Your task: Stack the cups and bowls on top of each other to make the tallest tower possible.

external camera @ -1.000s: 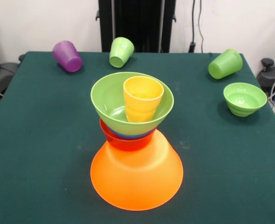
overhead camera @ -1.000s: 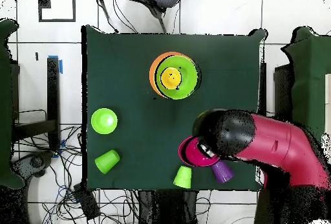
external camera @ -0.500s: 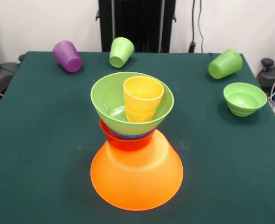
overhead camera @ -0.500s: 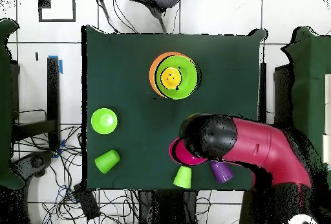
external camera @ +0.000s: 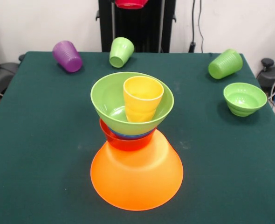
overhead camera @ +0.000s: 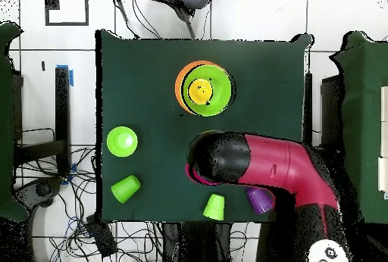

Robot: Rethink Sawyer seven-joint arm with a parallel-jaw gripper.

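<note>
The tower (external camera: 136, 154) stands mid-table. Its base is the huge orange bowl (external camera: 136, 179), upside down. On it sit a red-orange bowl (external camera: 123, 141), a sliver of blue bowl (external camera: 128, 136) and the large light green bowl (external camera: 110, 100), with the yellow cup (external camera: 142, 99) upright inside. A pink bowl (external camera: 130, 3) hangs in the air at the front view's top edge. From overhead its rim (overhead camera: 191, 174) peeks out under the arm's black head (overhead camera: 227, 160), which hides the gripper holding it, short of the tower (overhead camera: 203, 88).
A purple cup (external camera: 67, 56) and two light green cups (external camera: 121, 51) (external camera: 225, 64) lie on their sides along the far edge. A small green bowl (external camera: 244, 98) stands upright at the right. The red arm (overhead camera: 292, 169) spans the table's robot side.
The arm has carried the pink bowl away from the lying cups and closer to the tower. The bowl's underside now shows at the front view's top edge. The tower is unchanged.
</note>
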